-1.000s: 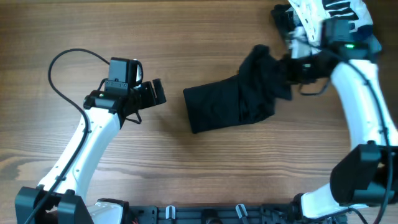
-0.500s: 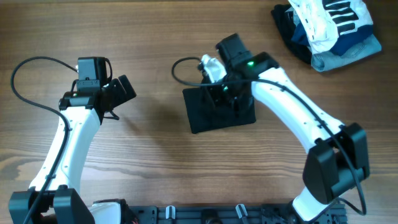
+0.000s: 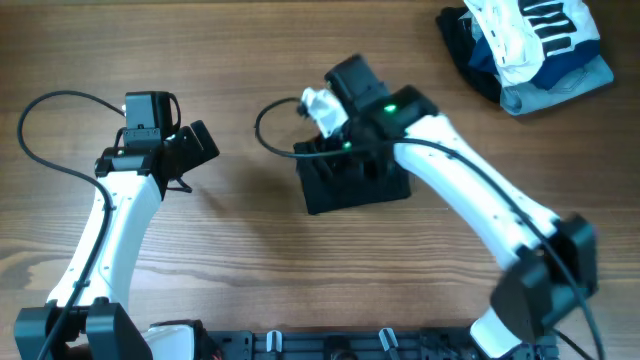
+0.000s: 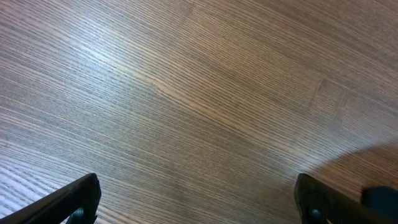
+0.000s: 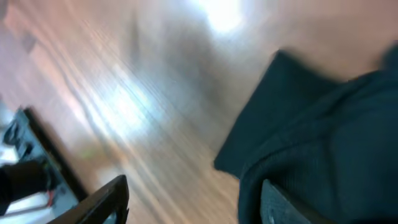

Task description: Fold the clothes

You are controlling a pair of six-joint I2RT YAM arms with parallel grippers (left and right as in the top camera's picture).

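At the centre of the surface (image 3: 250,270) lies the black garment (image 3: 350,185), a compact, roughly square bundle with its edges fairly well lined up. Your right hand (image 3: 345,150) hangs over its 12 o'clock edge. The right wrist view is blurred, but it shows the fingers (image 5: 112,199) standing well apart with nothing clamped, and the cloth's edge lying below, toward one of them. Your left hand (image 3: 195,148) sits well apart at 9 o'clock of the garment, spread wide and empty, with only bare wood between its fingers. This looks to me like letting go of a laid fold. To do it well, lift the right hand straight up before you swing it away, so neither finger snags the limp top layer and drags it open. Mind the cable (image 3: 258,130) looping at 10 o'clock of the garment. Leave the striped white garment (image 3: 525,30) and the denim piece (image 3: 570,80) at 2 o'clock alone
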